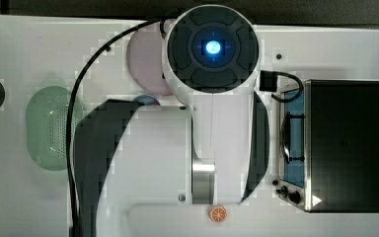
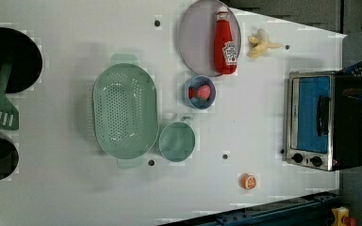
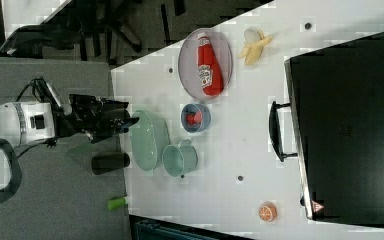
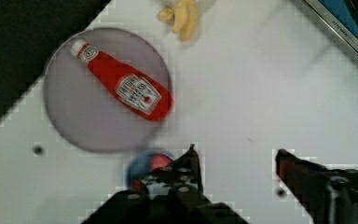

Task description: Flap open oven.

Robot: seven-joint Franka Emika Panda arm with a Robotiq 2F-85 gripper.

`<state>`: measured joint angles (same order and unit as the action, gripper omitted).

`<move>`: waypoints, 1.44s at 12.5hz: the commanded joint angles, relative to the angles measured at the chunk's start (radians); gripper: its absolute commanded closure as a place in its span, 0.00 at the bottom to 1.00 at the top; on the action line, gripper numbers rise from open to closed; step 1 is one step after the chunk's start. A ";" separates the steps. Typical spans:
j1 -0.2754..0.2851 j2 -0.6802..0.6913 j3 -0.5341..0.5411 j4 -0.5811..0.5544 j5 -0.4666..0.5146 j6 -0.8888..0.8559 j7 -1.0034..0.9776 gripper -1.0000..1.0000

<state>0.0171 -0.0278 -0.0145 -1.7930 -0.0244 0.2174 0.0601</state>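
Two dark gripper fingers [image 4: 193,163] fill the foreground of the wrist view, spread apart with bare white table [image 4: 242,102] between them, so the gripper [image 4: 235,156] is released and grasps nothing. Beyond them in the wrist view lies a grey plate [image 4: 65,112] carrying a red ketchup bottle [image 4: 126,86] on its side, with a peeled banana [image 4: 184,16] near it and a small blue bowl [image 4: 144,163] partly behind one finger. Seen in the top view, the oven [image 1: 345,145] sits at about three o'clock on the table, its black top up and its blue glass door [image 1: 294,143] closed, facing nine o'clock, with the dark bar handle [image 1: 286,138] across it and two black knobs [image 1: 288,192] toward six o'clock. The arm's white body [image 1: 212,98] hangs over the table's centre, apart from the oven. In the left view a green colander [image 2: 125,117] lies near the centre, a green cup [image 2: 176,141] just beside it toward four o'clock, and an orange slice [image 2: 248,181] at about five o'clock.
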 commanded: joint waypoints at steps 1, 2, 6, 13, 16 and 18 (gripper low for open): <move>-0.022 -0.350 -0.031 -0.148 0.016 -0.195 -0.060 0.21; -0.022 -0.349 -0.031 -0.148 0.016 -0.195 -0.060 0.10; -0.022 -0.349 -0.031 -0.148 0.016 -0.194 -0.060 0.05; -0.025 -0.346 -0.035 -0.162 0.015 -0.195 -0.060 0.82; -0.028 -0.345 -0.049 -0.209 0.008 -0.192 -0.174 0.83; -0.033 -0.344 -0.068 -0.249 -0.022 -0.168 -0.355 0.83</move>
<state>0.0016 -0.3518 -0.0574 -2.0469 -0.0347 0.0349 -0.1558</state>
